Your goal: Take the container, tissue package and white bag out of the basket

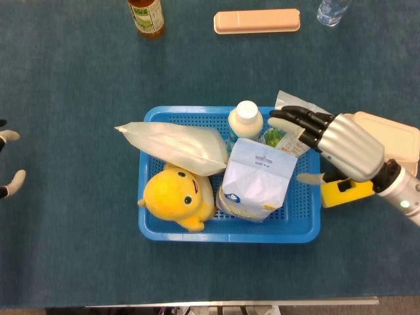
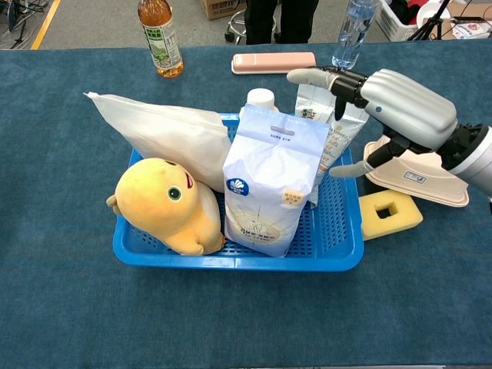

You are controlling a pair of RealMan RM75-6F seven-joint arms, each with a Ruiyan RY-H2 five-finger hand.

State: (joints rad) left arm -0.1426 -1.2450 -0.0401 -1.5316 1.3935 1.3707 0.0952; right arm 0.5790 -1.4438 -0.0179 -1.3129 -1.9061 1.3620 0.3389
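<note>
A blue basket (image 1: 230,235) holds a long white bag (image 1: 174,146) leaning at its left and a blue-and-white package (image 1: 257,177) standing in front. Behind them are a white-capped bottle (image 1: 246,117) and a silver pouch (image 2: 315,115). A beige lidded container (image 2: 423,173) lies on the table right of the basket. My right hand (image 1: 335,141) hovers open over the basket's right side. Its fingers are spread above the pouch and its thumb is near the rim, holding nothing. My left hand (image 1: 8,164) shows only at the far left edge, fingers apart and empty.
A yellow plush toy (image 1: 177,197) fills the basket's front left. A yellow sponge block (image 2: 390,211) lies beside the basket under my right forearm. At the back of the table stand a tea bottle (image 2: 160,38), a pink flat case (image 2: 274,61) and a water bottle (image 2: 352,31).
</note>
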